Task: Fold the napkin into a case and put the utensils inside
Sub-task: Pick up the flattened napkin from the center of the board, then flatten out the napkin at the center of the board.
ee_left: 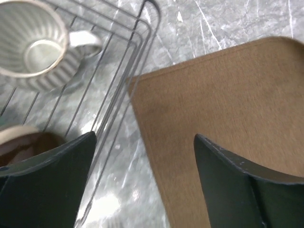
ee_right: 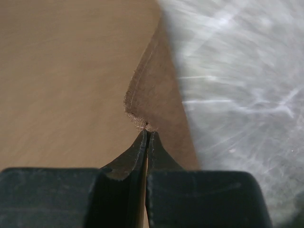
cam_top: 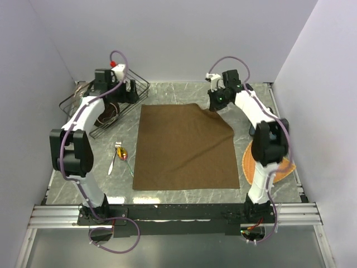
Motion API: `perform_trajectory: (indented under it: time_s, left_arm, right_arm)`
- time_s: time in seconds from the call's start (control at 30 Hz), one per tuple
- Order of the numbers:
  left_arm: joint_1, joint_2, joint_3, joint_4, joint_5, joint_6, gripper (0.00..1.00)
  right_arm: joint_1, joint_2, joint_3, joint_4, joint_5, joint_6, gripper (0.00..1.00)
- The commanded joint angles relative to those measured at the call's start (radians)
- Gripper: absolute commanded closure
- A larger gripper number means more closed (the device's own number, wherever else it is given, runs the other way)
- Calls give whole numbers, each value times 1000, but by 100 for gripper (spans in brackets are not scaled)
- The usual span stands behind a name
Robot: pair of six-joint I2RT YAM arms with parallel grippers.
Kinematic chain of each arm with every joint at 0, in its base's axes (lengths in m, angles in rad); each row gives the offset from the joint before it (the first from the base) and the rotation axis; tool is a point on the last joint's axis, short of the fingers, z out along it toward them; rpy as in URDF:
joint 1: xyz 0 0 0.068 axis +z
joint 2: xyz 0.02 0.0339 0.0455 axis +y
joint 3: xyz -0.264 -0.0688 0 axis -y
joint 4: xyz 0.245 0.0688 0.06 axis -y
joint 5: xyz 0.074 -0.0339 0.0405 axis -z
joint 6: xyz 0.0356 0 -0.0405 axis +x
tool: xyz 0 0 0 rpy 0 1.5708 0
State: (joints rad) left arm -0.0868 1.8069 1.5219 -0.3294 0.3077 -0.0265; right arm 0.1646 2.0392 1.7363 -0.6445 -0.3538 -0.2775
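Note:
The dark-brown napkin lies spread flat in the middle of the table. My right gripper is at its far right corner. In the right wrist view the gripper is shut on that corner, and the pinched cloth rises in a peak off the marble. My left gripper hovers over the far left corner. It stands open, and the napkin's edge runs between its fingers untouched. The utensils, a fork and a spoon with a gold-orange bowl, lie left of the napkin. No folded case shows.
A black wire basket stands at the back left, close to my left gripper, holding a ribbed white mug and a brown bowl. An orange woven mat lies under the right arm, just right of the napkin.

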Motion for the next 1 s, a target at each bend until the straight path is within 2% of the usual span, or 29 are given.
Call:
perform_trajectory:
  time_s: [0.0, 0.03, 0.07, 0.13, 0.17, 0.23, 0.3, 0.33, 0.43, 0.5, 0.57, 0.6, 0.67, 0.7, 0.73, 0.83, 0.87, 0.97]
  left_arm:
    - [71, -107, -46, -45, 143, -13, 1]
    - [84, -145, -64, -43, 200, 15, 1]
    - [84, -167, -104, -43, 218, 51, 1]
    - [84, -234, -149, -36, 241, 101, 1]
    - [84, -253, -181, -42, 245, 120, 1]
    - [110, -305, -213, -43, 245, 155, 1]
    - [116, -343, -274, -52, 318, 209, 1]
    - [116, -374, -298, -63, 402, 323, 1]
    - [114, -402, -365, -65, 439, 442, 1]
    - [114, -377, -349, -100, 439, 494, 1]
    - [113, -290, -257, -257, 441, 641, 1]
    - [111, -211, -212, -340, 464, 766, 3]
    - [111, -131, -102, -519, 473, 848, 15]
    - [113, -74, -77, -566, 475, 923, 26]
    - [108, -57, -60, -603, 473, 960, 31]
    - [93, -87, -124, -625, 426, 1098, 47]
    - [69, -107, -203, -607, 404, 1128, 50]
    - [16, -173, -330, -539, 338, 1212, 49]
  right_arm:
    - [62, -238, -180, -29, -63, -196, 100]
    - [94, -275, -232, -41, -47, -227, 100]
    - [113, -345, -336, -47, -40, -288, 100]
    - [137, -416, -441, -66, -19, -347, 100]
    - [138, -474, -534, -73, -11, -395, 100]
    - [130, -522, -613, -96, 15, -445, 100]
    - [98, -577, -702, -99, 61, -508, 100]
    - [73, -599, -739, -95, 82, -531, 100]
    - [55, -579, -739, -76, 113, -529, 100]
    - [49, -545, -709, -78, 110, -490, 100]
    - [39, -489, -638, -89, 98, -435, 100]
    - [27, -470, -612, -105, 81, -418, 100]
    - [12, -427, -543, -121, 62, -381, 100]
    - [0, -416, -526, -135, 50, -373, 100]
    - [-5, -404, -503, -142, 50, -368, 100]
    - [-10, -398, -486, -149, 53, -367, 100]
    - [-10, -395, -485, -152, 53, -368, 100]
    - [-13, -387, -477, -161, 59, -365, 100]
